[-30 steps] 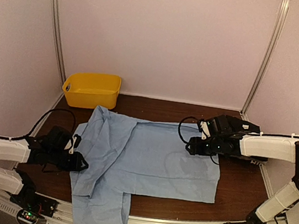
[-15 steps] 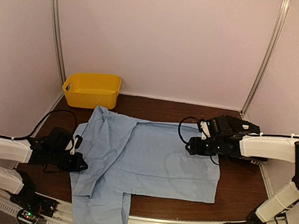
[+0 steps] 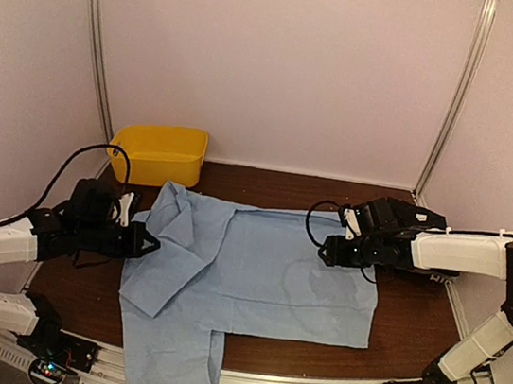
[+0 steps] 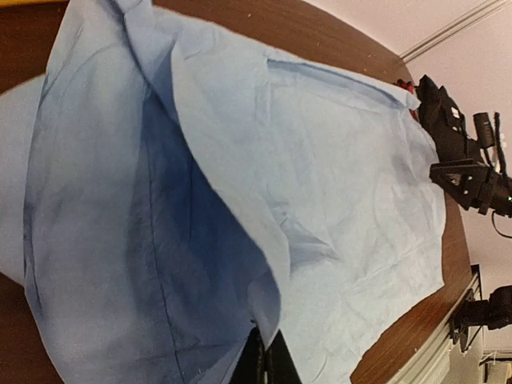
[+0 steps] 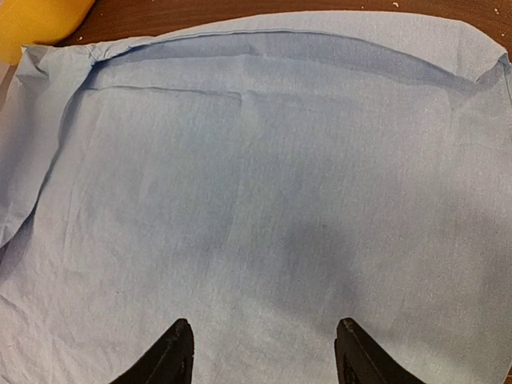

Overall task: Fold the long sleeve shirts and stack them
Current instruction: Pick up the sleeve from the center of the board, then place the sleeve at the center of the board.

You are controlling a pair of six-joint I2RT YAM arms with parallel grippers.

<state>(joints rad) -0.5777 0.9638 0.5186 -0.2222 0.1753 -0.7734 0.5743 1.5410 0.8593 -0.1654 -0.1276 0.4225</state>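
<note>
Pinching blue shirt (image 4: 336, 184) fold, left tool (image 4: 268, 362); wrist view confirms.

The shirt (image 3: 263, 279) lies spread across the bench (image 3: 411, 314), one part reaching the near edge. The bin (image 3: 158, 154) sits behind its left end. The left claw (image 3: 151, 242) seemingly pinches its left edge; the right claw (image 3: 325, 249) is above its right side.

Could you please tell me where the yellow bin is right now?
In the top view, the yellow bin sits at the far left of the table, just beyond the far left corner of the blue shirt.
</note>
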